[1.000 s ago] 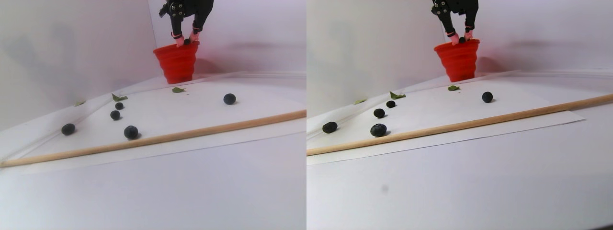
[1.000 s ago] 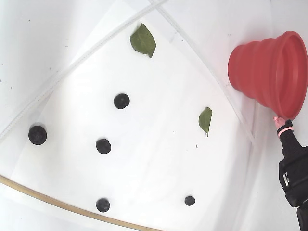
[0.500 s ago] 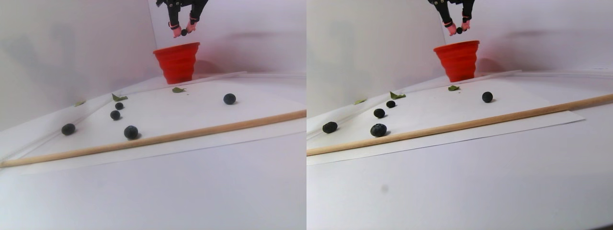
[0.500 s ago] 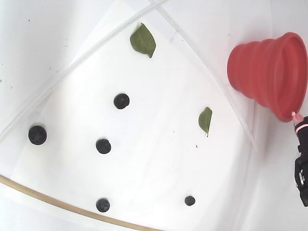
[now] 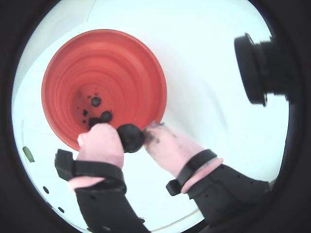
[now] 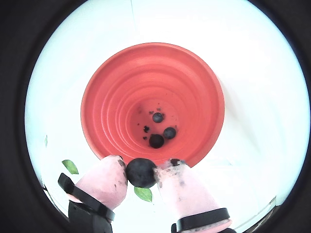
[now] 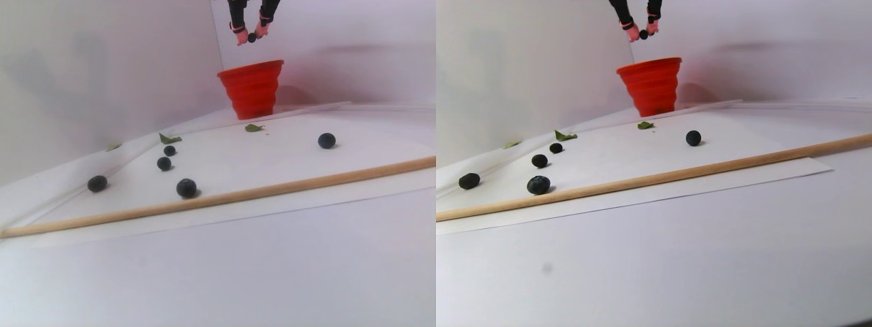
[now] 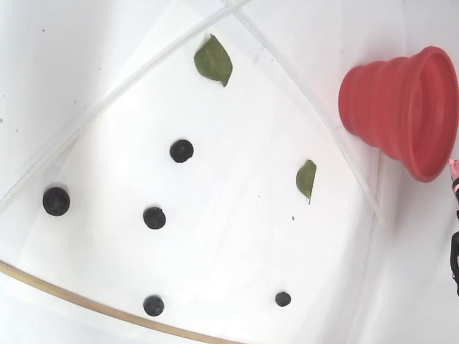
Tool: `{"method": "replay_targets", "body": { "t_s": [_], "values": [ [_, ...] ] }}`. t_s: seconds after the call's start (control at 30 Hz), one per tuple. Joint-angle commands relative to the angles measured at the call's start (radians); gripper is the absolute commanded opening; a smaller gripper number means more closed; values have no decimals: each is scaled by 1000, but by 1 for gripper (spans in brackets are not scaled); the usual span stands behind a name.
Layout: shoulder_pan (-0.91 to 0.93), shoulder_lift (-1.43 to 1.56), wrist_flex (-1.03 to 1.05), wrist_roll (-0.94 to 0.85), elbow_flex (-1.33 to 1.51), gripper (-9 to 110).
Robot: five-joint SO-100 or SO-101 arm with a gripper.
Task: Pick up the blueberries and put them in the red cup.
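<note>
Blueberry (image 6: 141, 173) pinched by fingers (image 6: 104, 179) — above red cup (image 6: 102, 107)

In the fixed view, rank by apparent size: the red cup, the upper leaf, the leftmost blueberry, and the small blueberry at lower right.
1. red cup
2. upper leaf
3. leftmost blueberry
4. small blueberry

Apparent size only; nearness to the camera may skew it.

5 blueberries (image 8: 154, 217) loose on sheet, 1 in gripper (image 6: 141, 174), approx. 3 in 1 red cup (image 6: 112, 92); 2 leaves (image 8: 213, 59).
</note>
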Motion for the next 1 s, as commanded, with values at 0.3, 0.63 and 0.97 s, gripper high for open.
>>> {"method": "replay_targets", "body": {
  "t_s": [0.3, 0.63, 0.97],
  "values": [
    [-38, -92, -89, 9, -164, 11],
    [-40, -121, -97, 15, -198, 17],
    [-28, -31, -17, -3, -163, 17]
  ]
}}
